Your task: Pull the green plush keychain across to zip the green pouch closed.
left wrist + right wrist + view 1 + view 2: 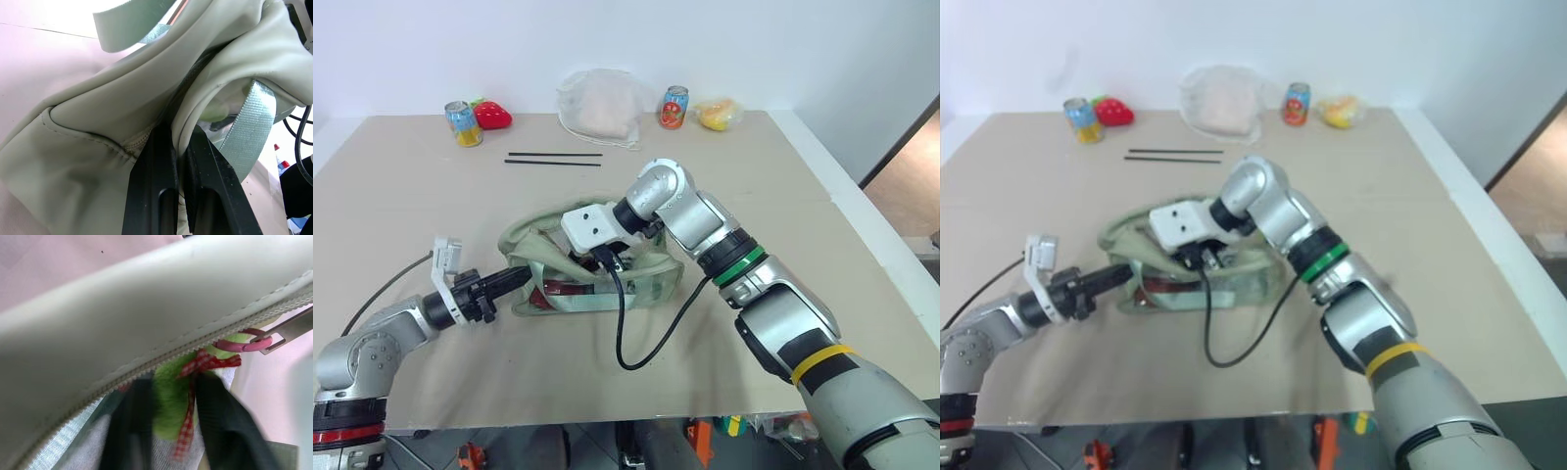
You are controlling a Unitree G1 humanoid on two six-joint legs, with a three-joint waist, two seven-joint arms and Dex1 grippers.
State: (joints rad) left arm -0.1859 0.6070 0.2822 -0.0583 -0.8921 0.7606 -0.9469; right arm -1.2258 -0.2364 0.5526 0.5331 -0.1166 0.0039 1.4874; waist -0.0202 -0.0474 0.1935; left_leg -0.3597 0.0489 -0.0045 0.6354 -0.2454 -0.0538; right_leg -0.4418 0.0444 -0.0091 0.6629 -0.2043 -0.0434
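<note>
Beige tabletop (401, 225) against a plain white wall, that was the whole setup. Back row along the far edge: a drink can (463, 123) and a red strawberry toy (493, 115) around 11 o'clock, a white drawstring sack (599, 108) at 12, then another can (674, 107) and a yellow thing (720, 115) toward 1 o'clock. Two thin black sticks (554, 159) lay side by side just in front of the sack.

Dead centre sat the green pouch (651, 286), kinda slumped and crumpled, something dark red showing through its clear side.

The left gripper (514, 281) came in level from about 8 o'clock and was pinched tight on the pouch's end. In the left wrist view both black fingers (154, 181) had a fold of the sage fabric squeezed between them, with a webbing handle (249, 129) hanging just beside.

The right gripper (168, 426) reached down into the middle of the pouch from 3 o'clock, its black cable (625, 338) looping off onto the table. In its wrist view the green plush keychain (171, 399) sat right between the two fingers (129, 431), fuzzy lime body tucked under the zipper teeth (146, 369), a red checked ribbon draped down its front. The fingers looked closed in on the fuzz from both sides, touching it. The pink clip (243, 343) poked out past the fingertips at roughly 2 o'clock from them, hooked to a metal pull tab (288, 332).
</note>
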